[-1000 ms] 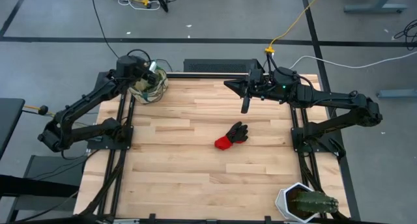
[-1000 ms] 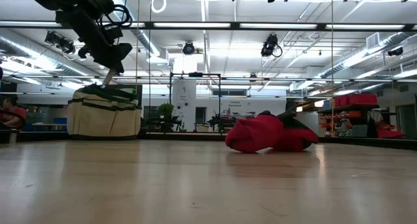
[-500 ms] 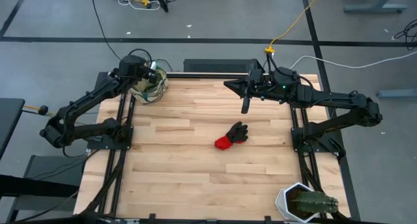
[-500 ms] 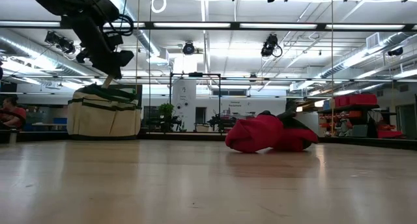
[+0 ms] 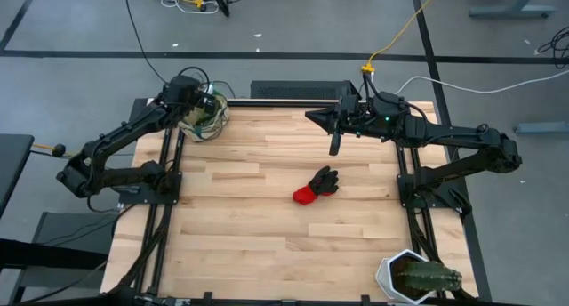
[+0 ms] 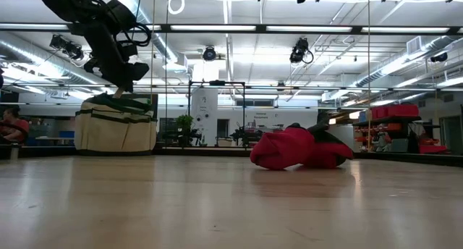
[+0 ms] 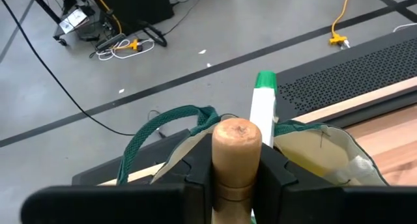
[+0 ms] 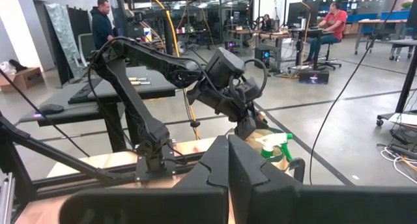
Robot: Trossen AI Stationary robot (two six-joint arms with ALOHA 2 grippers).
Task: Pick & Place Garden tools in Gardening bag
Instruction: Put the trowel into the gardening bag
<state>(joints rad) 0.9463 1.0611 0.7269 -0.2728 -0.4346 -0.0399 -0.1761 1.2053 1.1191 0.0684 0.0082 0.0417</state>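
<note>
Lowered a little since a second ago, the left gripper (image 7: 236, 168), clamped on a wooden-handled trowel (image 7: 237, 146), holds it upright directly over the gardening bag (image 5: 203, 116), while the right gripper (image 5: 335, 142), jaws together, waits nearer the glove (image 5: 316, 185).

Trowel (image 7: 236, 160) blade hidden inside gardening bag (image 7: 326, 155), cactus pot (image 5: 416, 277) cut by frame edge

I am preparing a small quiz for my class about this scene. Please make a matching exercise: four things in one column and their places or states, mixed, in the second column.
Things:
1. glove
2. gardening bag
3. wooden handle
4. cactus pot

Places or states:
A. table's near right corner
B. clamped in the left gripper
C. lying mid-table
D. table's far left corner

Pairs: 1-C, 2-D, 3-B, 4-A
</note>
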